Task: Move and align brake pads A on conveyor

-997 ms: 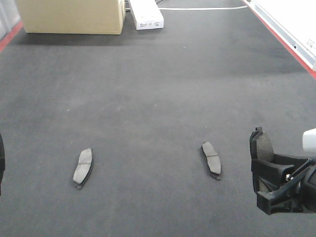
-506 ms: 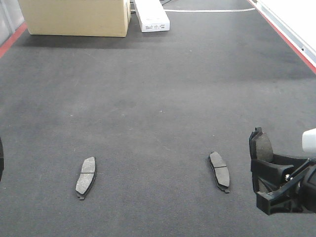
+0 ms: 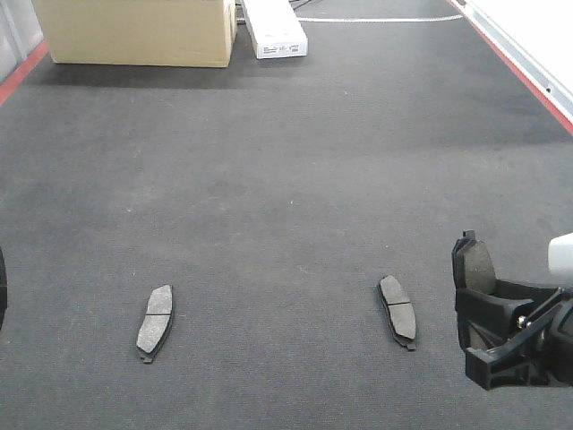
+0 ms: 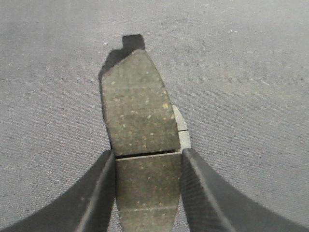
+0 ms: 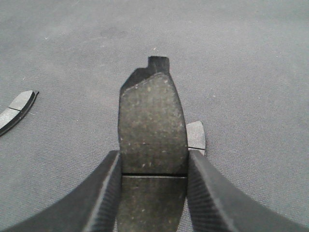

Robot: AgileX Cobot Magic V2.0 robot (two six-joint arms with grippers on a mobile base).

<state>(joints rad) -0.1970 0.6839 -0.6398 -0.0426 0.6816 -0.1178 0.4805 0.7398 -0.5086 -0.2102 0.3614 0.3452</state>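
The conveyor (image 3: pixel 295 179) is a wide dark textured belt. Two grey brake pads lie flat on it, one at the lower left (image 3: pixel 155 322) and one at the lower right (image 3: pixel 397 311). My right gripper (image 3: pixel 474 300) at the lower right is shut on a third pad (image 3: pixel 473 267), held upright. In the right wrist view the gripper (image 5: pixel 153 157) clamps that pad (image 5: pixel 152 121), with a lying pad (image 5: pixel 195 135) just behind it and another (image 5: pixel 17 111) at the left. My left gripper (image 4: pixel 148 154) is shut on a fourth pad (image 4: pixel 140 106), with a lying pad (image 4: pixel 181 128) peeking out behind it.
A cardboard box (image 3: pixel 139 31) and a white box (image 3: pixel 276 31) stand at the belt's far end. Red edge strips run along the right (image 3: pixel 528 72) and the left (image 3: pixel 18 72). A white rail borders the right side.
From one second ago to half a second ago the belt, boxes and lying pads shifted down and right in the front view. Since then nothing has moved. Both grippers keep their pads.
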